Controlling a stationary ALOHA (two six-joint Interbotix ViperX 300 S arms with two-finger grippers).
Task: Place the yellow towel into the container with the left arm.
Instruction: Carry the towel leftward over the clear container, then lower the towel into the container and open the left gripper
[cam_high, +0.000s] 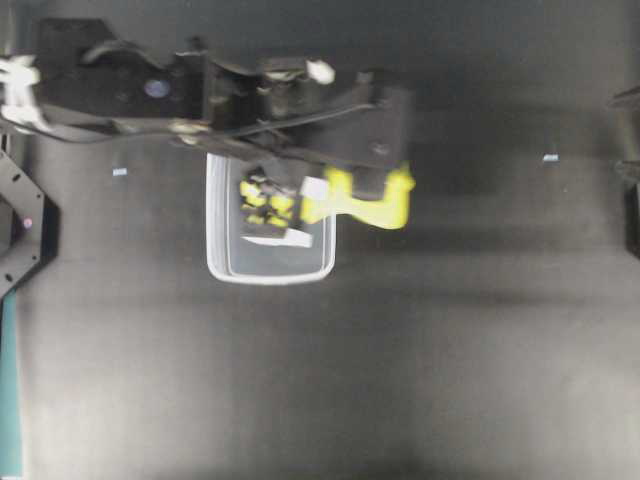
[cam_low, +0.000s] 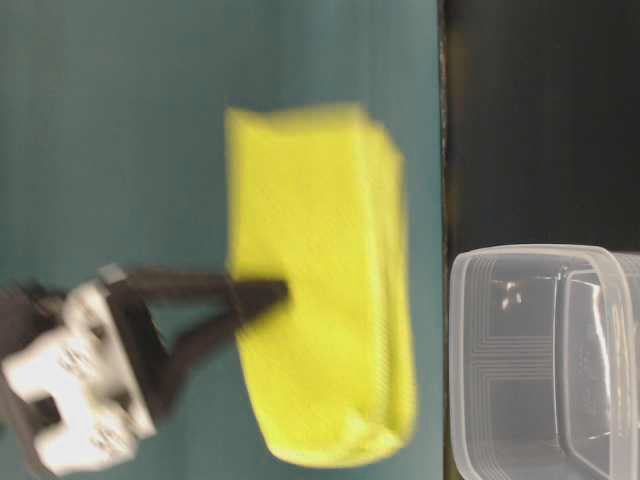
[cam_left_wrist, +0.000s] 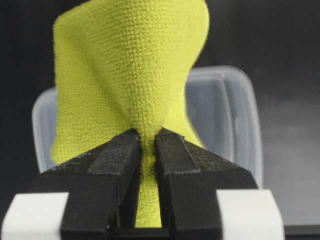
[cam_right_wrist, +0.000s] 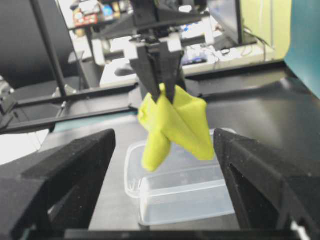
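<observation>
Left gripper clamped tight on the yellow towel, jaws nearly closed with only a pinched fold of cloth between them, filling the lower middle of the left wrist frame. Towel lifted clear of the table, draped in loose folds from the fingertips. In the overhead frame, towel seen upper centre, poking out beside the left arm, its free end past the right rim of the container. Container resting on the dark table, slightly left of centre, partly covered along its top edge by the arm.

In the right wrist frame, towel hanging at the centre, gripped from above by the left gripper, with the container below it and not touching. Right gripper spread wide apart at the bottom corners of that frame, holding nothing.

In the table-level frame, towel across the centre against a teal backdrop, gripper fingers biting into it from the left; container at the lower right, apart from the cloth.
</observation>
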